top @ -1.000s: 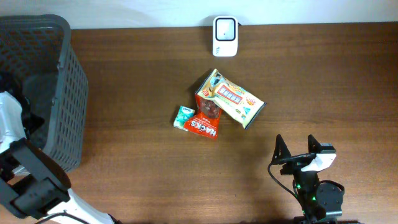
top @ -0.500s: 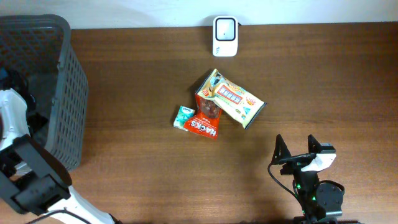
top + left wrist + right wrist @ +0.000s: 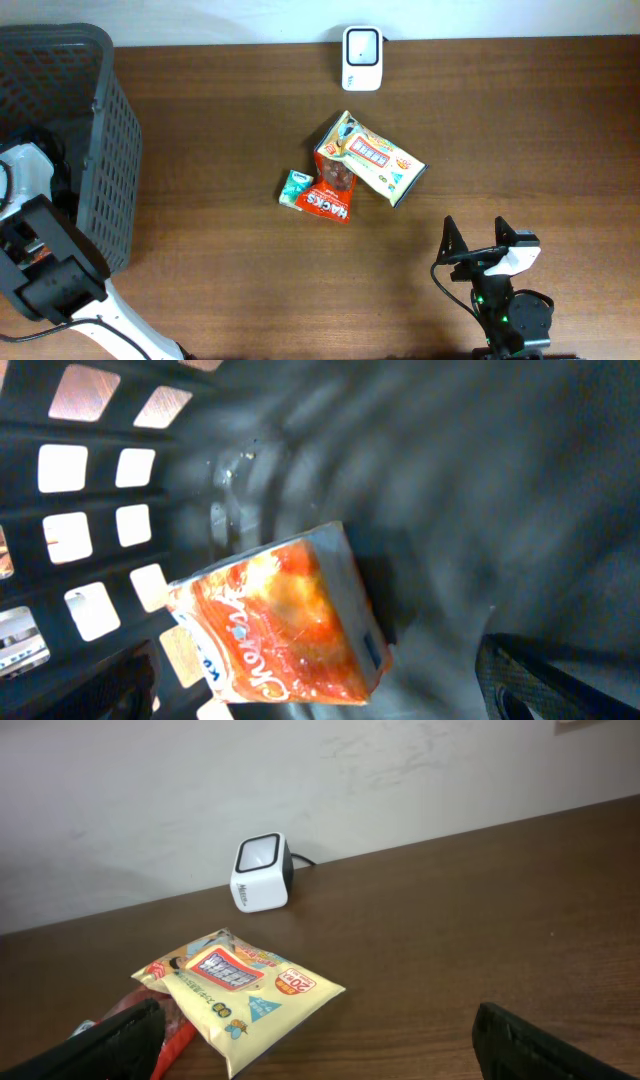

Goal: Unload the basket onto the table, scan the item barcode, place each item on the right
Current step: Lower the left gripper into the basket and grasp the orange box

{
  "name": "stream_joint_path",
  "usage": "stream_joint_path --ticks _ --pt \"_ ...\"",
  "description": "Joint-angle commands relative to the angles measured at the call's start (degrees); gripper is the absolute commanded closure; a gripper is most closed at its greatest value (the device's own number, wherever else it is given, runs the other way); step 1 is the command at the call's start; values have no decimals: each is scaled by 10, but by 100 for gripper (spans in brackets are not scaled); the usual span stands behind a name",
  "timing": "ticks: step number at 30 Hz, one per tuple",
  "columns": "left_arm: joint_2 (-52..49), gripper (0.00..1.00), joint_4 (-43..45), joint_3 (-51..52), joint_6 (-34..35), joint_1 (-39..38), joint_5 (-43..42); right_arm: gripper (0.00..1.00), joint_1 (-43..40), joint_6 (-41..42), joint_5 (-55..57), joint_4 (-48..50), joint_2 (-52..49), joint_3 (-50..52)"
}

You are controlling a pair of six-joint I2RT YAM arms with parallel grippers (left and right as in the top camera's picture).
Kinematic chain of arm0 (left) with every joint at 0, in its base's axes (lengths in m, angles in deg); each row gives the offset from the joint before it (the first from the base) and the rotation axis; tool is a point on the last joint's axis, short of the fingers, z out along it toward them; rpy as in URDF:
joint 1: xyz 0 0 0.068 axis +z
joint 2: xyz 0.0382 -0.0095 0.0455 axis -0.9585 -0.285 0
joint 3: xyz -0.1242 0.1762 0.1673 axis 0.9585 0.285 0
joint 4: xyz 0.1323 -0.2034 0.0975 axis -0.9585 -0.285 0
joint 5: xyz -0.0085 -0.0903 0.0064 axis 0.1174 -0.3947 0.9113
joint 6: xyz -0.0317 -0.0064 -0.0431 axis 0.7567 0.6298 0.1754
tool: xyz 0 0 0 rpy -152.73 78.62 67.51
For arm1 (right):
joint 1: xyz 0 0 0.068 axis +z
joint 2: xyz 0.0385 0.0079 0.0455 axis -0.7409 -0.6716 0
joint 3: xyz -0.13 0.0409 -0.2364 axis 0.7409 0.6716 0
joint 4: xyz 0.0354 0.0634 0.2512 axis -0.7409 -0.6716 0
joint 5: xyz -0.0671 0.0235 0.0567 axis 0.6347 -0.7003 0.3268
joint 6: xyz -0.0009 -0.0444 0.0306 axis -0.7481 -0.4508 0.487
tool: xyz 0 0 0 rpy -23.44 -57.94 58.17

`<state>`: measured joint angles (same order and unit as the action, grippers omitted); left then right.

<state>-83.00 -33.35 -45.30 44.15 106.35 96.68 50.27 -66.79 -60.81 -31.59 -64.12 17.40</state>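
An orange juice carton [image 3: 280, 620] lies on its side on the floor of the dark grey basket [image 3: 108, 120] at the table's left edge. My left gripper [image 3: 325, 700] hangs open just over it inside the basket, a finger [image 3: 560, 680] on either side and nothing held. The white barcode scanner [image 3: 362, 58] stands at the table's back edge, also seen as the scanner [image 3: 262, 873] in the right wrist view. My right gripper [image 3: 477, 235] rests open near the front right, empty, pointing toward the yellow pouch [image 3: 245, 990].
In the table's middle lie a yellow pouch [image 3: 375, 158], a red Hacks bag [image 3: 332, 190] partly under it, and a small teal packet [image 3: 296, 188]. The basket's slotted walls [image 3: 90, 530] close in the left gripper.
The left arm has shifted a little further into the basket. The right arm and the items on the table have not moved.
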Motion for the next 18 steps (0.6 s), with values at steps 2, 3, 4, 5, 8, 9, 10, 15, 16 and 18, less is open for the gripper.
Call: stream_joint_path --ticks 2,3,4,5,8,9,10,15,16,18 --pt "-10 1 -6 6 5 7 9 2 3 3 -7 -3 2 3" --pt "-10 1 -5 8 4 9 9 1 3 3 -7 -3 2 3" --pt "-13 1 -4 9 4 12 9 2 3 3 -7 -3 2 3" --pt "-14 7 -3 9 3 14 9 1 3 3 -7 -3 2 3" --pt "-14 43 -2 9 4 21 9 2 3 3 -7 -3 2 3" --pt "-14 48 0 9 4 21 9 2 3 3 -7 -3 2 3" --pt "-14 48 0 9 3 22 9 2 3 3 -7 -2 2 3" --pt "-14 75 2 9 3 25 9 1 3 3 -7 -3 2 3" --pt "-14 78 2 9 3 25 9 2 3 3 -7 -3 2 3" --pt "-14 79 2 9 3 25 9 1 3 3 -7 -3 2 3"
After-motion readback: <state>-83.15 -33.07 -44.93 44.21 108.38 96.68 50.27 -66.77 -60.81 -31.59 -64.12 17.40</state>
